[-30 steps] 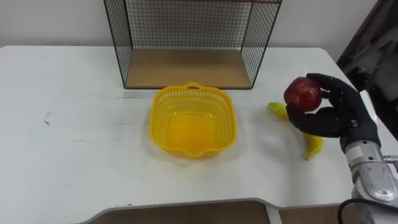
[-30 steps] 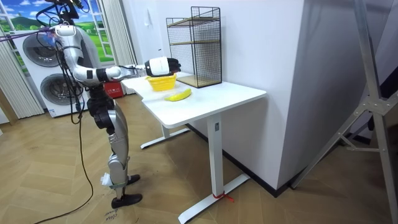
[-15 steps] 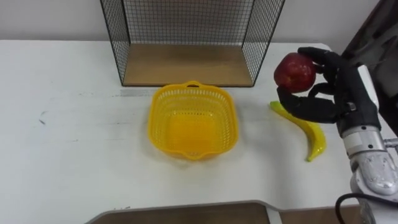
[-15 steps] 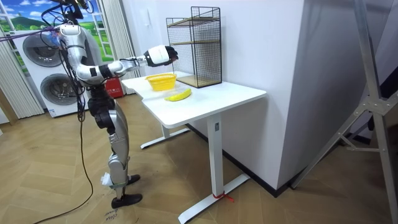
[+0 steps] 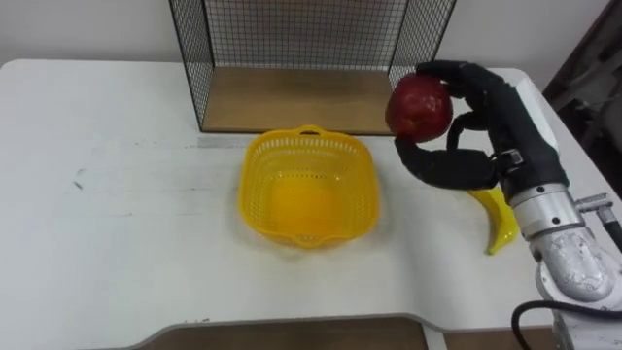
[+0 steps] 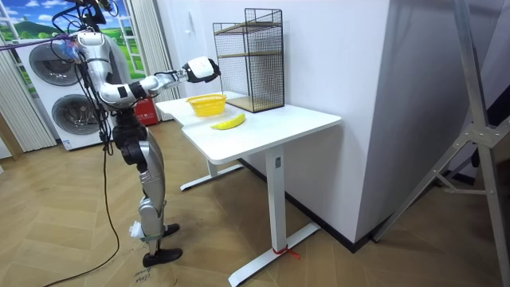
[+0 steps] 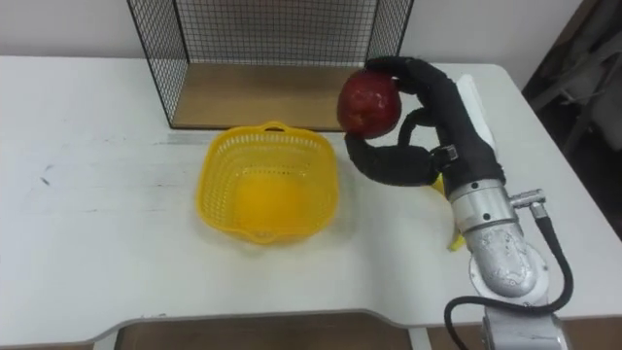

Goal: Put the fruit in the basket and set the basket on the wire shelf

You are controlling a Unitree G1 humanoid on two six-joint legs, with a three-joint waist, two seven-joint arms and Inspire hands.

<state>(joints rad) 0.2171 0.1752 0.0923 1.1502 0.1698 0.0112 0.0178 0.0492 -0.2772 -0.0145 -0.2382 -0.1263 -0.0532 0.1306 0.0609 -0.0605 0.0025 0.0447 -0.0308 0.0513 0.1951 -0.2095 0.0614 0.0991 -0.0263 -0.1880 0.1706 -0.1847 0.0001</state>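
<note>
My right hand [image 5: 473, 126] [image 7: 428, 122] is raised above the table, its fingers curled round a red apple [image 5: 419, 106] [image 7: 369, 101], just right of the yellow basket [image 5: 307, 187] [image 7: 267, 182]. The basket stands empty on the white table [image 5: 117, 214]. A banana [image 5: 498, 222] lies on the table under my right forearm, mostly hidden. The wire shelf [image 5: 301, 58] [image 7: 272, 58] with its wooden floor stands right behind the basket. In the room view I stand at the table's end with the right hand [image 6: 201, 70] held over the basket [image 6: 206, 104] and the banana [image 6: 229, 121].
The table's front edge has a curved cutout [image 5: 311, 331] near me. Bare white tabletop spreads left of the basket. A dark object [image 5: 593, 68] stands off the table's right edge. In the room view, washing machines [image 6: 48, 96] stand behind me.
My right hand has carried the apple up and to the left, from over the banana to beside the basket's right rim. The camera view has shifted slightly.
</note>
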